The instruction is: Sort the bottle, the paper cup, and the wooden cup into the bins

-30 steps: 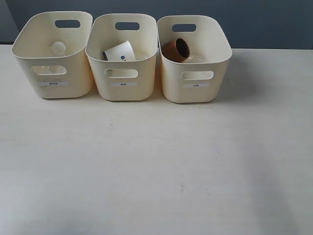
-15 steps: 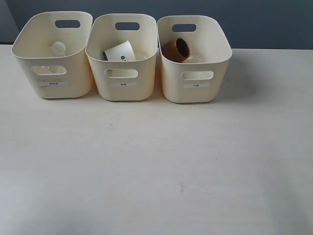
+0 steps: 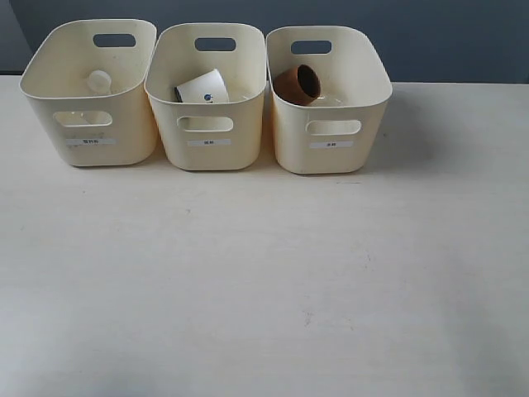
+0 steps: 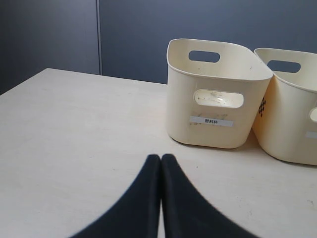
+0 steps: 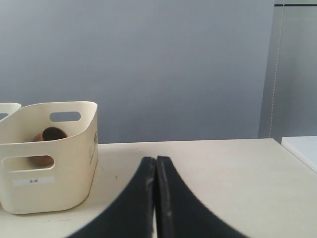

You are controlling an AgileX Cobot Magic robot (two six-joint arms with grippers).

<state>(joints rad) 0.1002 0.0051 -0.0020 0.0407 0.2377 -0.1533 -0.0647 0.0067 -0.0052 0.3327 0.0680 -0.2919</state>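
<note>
Three cream bins stand in a row at the back of the table. In the left bin (image 3: 91, 132) the clear bottle's white cap (image 3: 99, 80) shows. The white paper cup (image 3: 202, 87) lies on its side in the middle bin (image 3: 211, 149). The brown wooden cup (image 3: 297, 84) lies tilted in the right bin (image 3: 331, 153), also seen from the right wrist (image 5: 49, 135). My left gripper (image 4: 160, 157) is shut and empty, well above the table before the left bin (image 4: 215, 124). My right gripper (image 5: 155, 159) is shut and empty, beside the right bin (image 5: 49, 193). Neither gripper shows in the exterior view.
The pale wooden table (image 3: 264, 281) stretches in front of the bins. A dark blue-grey wall (image 3: 446, 37) runs behind them. A white surface (image 5: 302, 148) edges the table in the right wrist view.
</note>
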